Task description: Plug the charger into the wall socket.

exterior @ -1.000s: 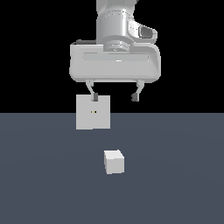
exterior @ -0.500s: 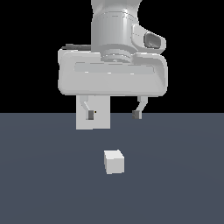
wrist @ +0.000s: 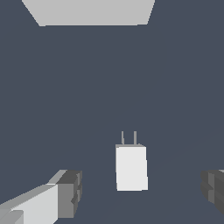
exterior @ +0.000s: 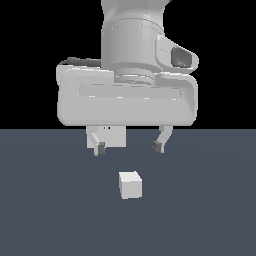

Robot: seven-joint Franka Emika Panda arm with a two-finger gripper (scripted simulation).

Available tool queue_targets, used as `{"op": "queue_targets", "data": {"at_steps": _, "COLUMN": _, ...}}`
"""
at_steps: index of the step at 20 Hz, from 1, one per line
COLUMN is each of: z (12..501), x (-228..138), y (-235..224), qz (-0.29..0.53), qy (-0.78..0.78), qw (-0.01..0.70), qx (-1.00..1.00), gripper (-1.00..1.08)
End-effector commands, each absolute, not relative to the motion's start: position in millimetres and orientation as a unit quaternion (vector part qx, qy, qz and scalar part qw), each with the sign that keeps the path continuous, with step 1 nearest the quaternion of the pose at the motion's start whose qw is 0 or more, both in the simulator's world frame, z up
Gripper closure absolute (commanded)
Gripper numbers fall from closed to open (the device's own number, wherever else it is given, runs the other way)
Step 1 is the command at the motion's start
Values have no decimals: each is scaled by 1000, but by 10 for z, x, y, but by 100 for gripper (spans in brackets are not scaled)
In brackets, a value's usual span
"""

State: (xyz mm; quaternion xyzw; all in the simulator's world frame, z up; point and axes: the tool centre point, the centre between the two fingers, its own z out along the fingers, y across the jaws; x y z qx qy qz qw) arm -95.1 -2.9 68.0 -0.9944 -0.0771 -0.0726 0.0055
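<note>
The charger (exterior: pixel 130 184) is a small white cube lying on the dark grey floor. In the wrist view the charger (wrist: pixel 131 167) shows two thin prongs pointing toward the wall socket (wrist: pixel 89 12). In the exterior view the wall socket (exterior: pixel 114 136) is an upright white plate, mostly hidden behind the gripper's body, with its dots just showing. My gripper (exterior: pixel 129 147) is open and empty. It hangs above the charger, nearer the camera than the socket. Its fingertips (exterior: pixel 100 148) sit apart on either side, above the cube.
The dark grey floor (exterior: pixel 210 210) spreads flat all around the charger. The background above the floor line is black. Nothing else stands on the floor.
The gripper has come closer to the camera and lower, toward the charger. It now covers most of the socket. The charger has not moved.
</note>
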Motion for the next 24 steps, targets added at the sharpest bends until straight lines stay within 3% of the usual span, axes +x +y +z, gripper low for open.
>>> {"op": "queue_targets", "data": {"at_steps": 1, "z": 645, "x": -973, "y": -28, "qz": -76, "qy": -80, "qw": 6, "qx": -994, "gripper": -92}}
{"op": "queue_targets", "data": {"at_steps": 13, "z": 578, "x": -983, "y": -29, "qz": -77, "qy": -82, "qw": 6, "qx": -994, "gripper": -92}}
{"op": "queue_targets", "data": {"at_steps": 24, "z": 178, "x": -988, "y": -29, "qz": -77, "qy": -82, "qw": 6, "qx": -994, "gripper": -92}}
